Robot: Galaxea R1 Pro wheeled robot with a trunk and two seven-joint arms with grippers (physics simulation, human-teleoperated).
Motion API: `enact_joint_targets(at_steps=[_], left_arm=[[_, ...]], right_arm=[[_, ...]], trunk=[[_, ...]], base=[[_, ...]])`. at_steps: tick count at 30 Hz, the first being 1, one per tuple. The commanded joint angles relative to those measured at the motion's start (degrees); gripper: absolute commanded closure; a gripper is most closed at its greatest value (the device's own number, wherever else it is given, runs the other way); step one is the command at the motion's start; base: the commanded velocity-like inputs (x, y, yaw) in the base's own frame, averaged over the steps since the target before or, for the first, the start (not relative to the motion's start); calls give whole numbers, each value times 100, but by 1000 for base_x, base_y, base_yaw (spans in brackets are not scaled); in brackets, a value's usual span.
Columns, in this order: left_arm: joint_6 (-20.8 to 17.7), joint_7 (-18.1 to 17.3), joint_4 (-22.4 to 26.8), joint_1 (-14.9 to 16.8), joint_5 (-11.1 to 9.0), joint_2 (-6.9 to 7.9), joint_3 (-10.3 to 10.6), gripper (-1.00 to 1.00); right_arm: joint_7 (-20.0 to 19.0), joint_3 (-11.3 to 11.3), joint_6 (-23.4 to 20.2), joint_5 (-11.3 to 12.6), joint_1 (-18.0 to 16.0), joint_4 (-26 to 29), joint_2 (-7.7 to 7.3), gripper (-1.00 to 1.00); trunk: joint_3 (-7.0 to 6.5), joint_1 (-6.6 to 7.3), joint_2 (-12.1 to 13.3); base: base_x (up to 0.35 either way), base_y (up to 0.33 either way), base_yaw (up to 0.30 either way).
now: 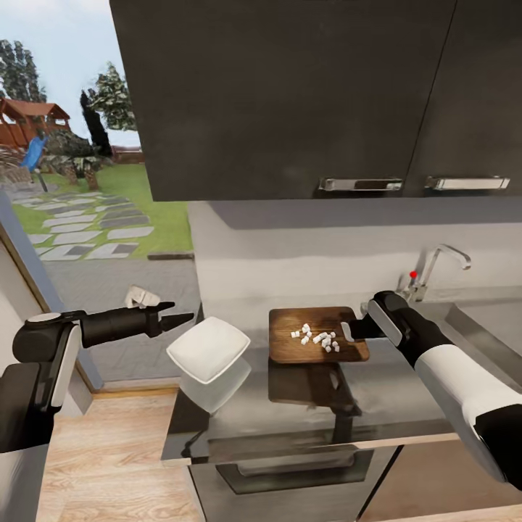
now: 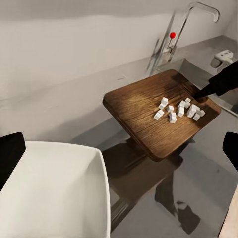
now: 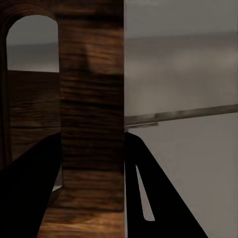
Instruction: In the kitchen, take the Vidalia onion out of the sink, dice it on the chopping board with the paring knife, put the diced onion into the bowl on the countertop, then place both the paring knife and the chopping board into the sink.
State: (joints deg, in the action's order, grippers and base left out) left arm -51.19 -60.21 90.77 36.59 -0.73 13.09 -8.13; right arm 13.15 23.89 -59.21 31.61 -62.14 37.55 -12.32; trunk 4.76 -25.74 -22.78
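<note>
Clamping right gripper [image 1: 357,330] on chopping board [image 1: 308,346] handle end, near countertop [image 1: 406,406] back edge beside sink [image 1: 475,330]. Holding left gripper [image 1: 181,318] apart above bowl [image 1: 209,349]. Risking diced onion [image 1: 317,337] sliding off if tilting.

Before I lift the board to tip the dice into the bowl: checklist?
1. Right end effector on the chopping board, fingers on either side of the strip by the handle slot: ok.
2. Diced onion all on the board, clustered near the gripped end: ok.
3. Bowl upright on the countertop, beside the board and apart from it: ok.
4. Left end effector open at the bowl's far corner, out of the pour path: ok.
5. Grip firm enough for tilting: cannot tell.
</note>
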Motion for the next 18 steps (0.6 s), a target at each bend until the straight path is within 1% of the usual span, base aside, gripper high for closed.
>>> enact_joint_targets(at_steps=[1,10,13,18], left_arm=[[-49,-17,2,6,-7,0,-2,-100],[-49,-17,2,6,-7,0,4,-100],[-49,-17,2,6,-7,0,4,-100],[-49,-17,2,6,-7,0,4,-100]], right_arm=[[56,38,-12,65,-8,7,-8,100],[49,29,-12,65,-8,7,-8,100],[48,28,-10,65,-8,7,-8,100],[49,28,-9,65,-8,7,-8,100]], trunk=[[13,-4,-14],[12,-4,-14],[12,-4,-14],[12,-4,-14]], base=[[0,16,0],[14,11,0],[168,145,0],[226,209,0]])
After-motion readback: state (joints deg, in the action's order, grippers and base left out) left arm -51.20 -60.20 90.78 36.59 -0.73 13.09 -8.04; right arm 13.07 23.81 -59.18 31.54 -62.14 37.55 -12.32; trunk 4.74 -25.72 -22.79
